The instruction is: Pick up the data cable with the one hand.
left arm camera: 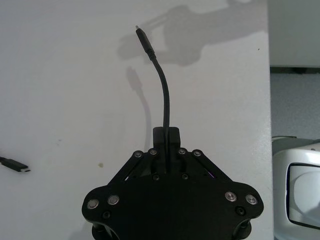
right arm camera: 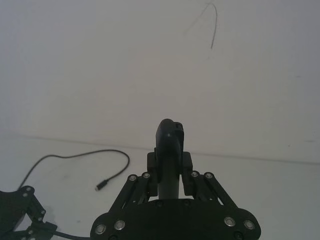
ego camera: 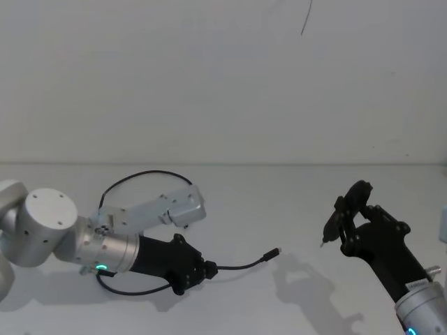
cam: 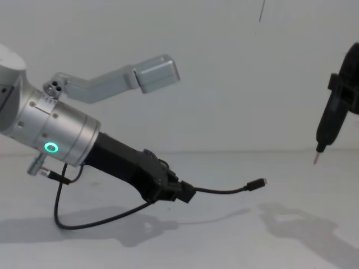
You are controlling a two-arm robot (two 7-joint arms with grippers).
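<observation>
Cable grip is judged made by the left gripper (ego camera: pixel 208 268), low at 7 o'clock in the head view, jaws closed tight on the data cable (ego camera: pixel 244 265) over the white table (ego camera: pixel 279 202). From the claw the thin black cord is run out toward 3 o'clock, ended by a small metal-tipped plug (ego camera: pixel 272 254); the rest is looped back toward 9 o'clock under the wrist. Right gripper (ego camera: pixel 344 219), at 4 o'clock and well apart, is clamped on a pen-like tool (ego camera: pixel 334 225).
</observation>
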